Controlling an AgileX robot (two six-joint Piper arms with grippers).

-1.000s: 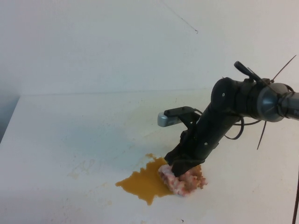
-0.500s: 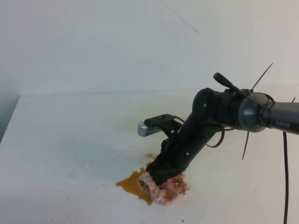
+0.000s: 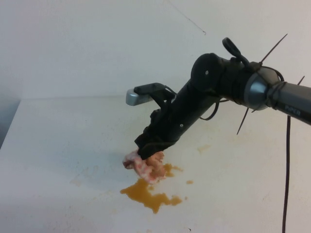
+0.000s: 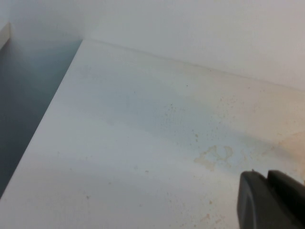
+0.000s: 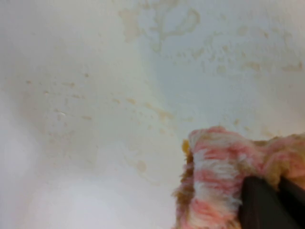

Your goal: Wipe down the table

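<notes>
An orange-brown puddle point(image 3: 148, 194) lies on the white table point(image 3: 58, 136) near its front edge. A fluffy pink-and-white cloth point(image 3: 146, 166), stained brown, rests at the puddle's far edge. My right gripper point(image 3: 148, 154) is shut on the cloth from above; in the right wrist view its dark fingers point(image 5: 259, 200) sink into the cloth point(image 5: 219, 162). My left gripper point(image 4: 267, 175) shows only in the left wrist view, shut, empty, above bare table on the left side.
Small orange drops point(image 3: 189, 182) and a faint smear point(image 3: 204, 148) lie right of the cloth. A dried ring stain point(image 4: 214, 156) marks the table left of the puddle. The table's left edge point(image 4: 43, 119) drops off. A white wall point(image 3: 97, 48) stands behind.
The right arm has swept the cloth left and away from me across the puddle. The puddle's right part is gone, and drops and a smear are left there.
</notes>
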